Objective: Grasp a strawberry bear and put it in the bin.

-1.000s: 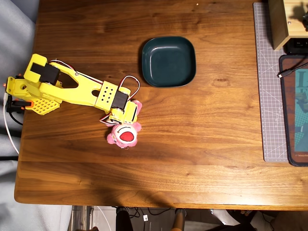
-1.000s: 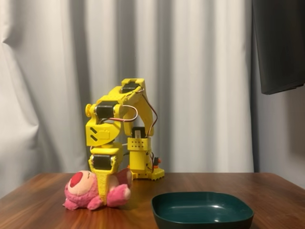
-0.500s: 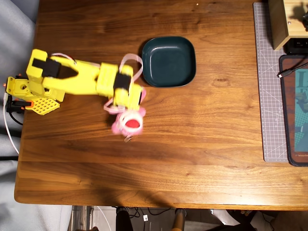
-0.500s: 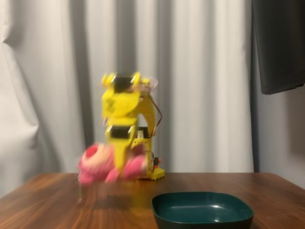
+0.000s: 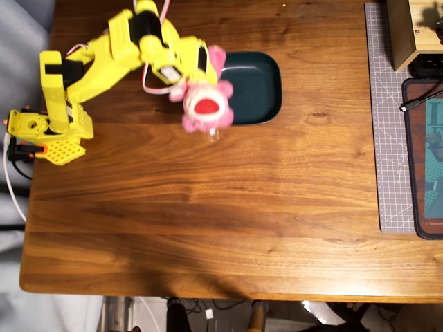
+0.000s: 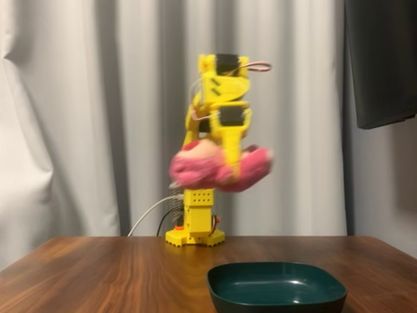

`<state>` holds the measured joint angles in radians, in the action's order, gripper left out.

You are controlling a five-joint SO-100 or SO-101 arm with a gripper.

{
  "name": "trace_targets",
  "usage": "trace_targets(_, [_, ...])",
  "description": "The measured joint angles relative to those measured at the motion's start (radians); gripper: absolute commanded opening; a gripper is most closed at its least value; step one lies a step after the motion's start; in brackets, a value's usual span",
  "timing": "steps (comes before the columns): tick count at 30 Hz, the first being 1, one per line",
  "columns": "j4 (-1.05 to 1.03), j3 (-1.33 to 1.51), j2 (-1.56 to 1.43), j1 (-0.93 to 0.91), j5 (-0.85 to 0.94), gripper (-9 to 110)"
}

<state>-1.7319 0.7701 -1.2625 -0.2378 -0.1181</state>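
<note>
The pink strawberry bear (image 5: 205,105) (image 6: 218,168) hangs high above the table, blurred by motion, with my yellow gripper (image 5: 201,77) (image 6: 228,163) shut on it. In the overhead view the bear overlaps the left rim of the dark teal bin (image 5: 259,86). In the fixed view the bin (image 6: 277,287) rests on the table front right, well below the bear. The fingertips are hidden in the plush.
The arm's yellow base (image 5: 41,131) is clamped at the table's left edge. A grey cutting mat (image 5: 387,117), a dark pad (image 5: 423,159) and a wooden box (image 5: 408,31) lie along the right edge. White curtains hang behind in the fixed view.
The arm has lifted the bear off the table and swung it up and toward the bin; the bear was lying on the wood a second ago.
</note>
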Motion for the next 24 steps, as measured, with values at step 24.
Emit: trace_targets(24, [0.383, -0.140, 0.249, -0.097, -0.028, 0])
